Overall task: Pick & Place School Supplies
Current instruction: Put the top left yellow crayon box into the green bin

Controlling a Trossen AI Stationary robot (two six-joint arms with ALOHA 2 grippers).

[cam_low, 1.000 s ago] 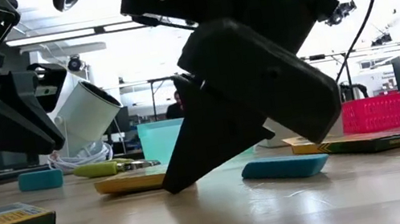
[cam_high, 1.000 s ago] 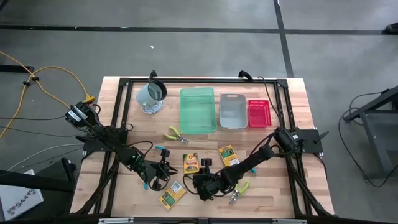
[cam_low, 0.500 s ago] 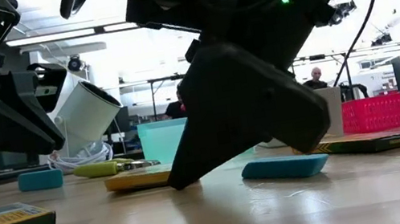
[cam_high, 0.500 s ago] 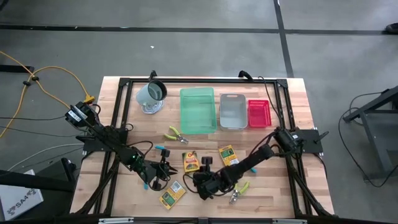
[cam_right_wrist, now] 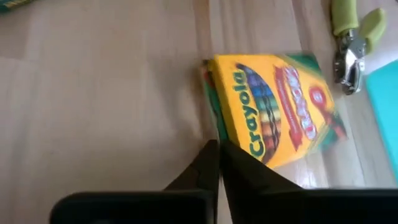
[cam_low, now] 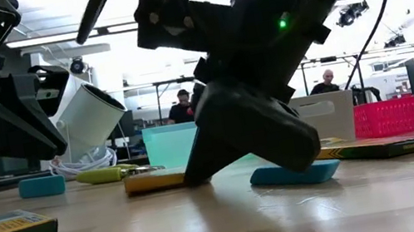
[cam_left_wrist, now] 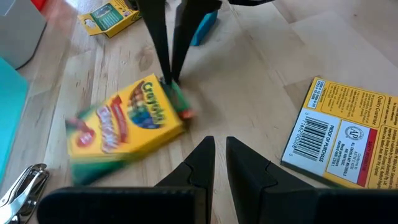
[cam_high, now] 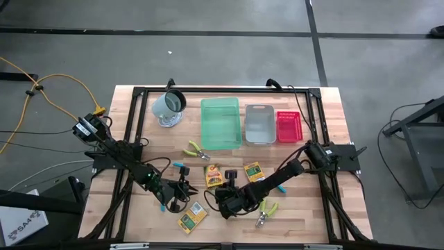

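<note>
My right claw is low on the tabletop, on the side of the green tray nearest the arms. Its two fingers are pinched together, holding the edge of a yellow crayon box. Over the last second that box has slid a little nearer the green tray and turned slightly. I judge it is gripped by its end, so the pick is just beginning.

The box lies flat, face up — "Crayola" reads clearly along its front.

My left claw waits low beside it, farther from the tray, fingers nearly together and empty. Next to it a second box lies back up, showing a barcode — its fine print is too small to read. A third box and both pliers remain outside the tray.
</note>
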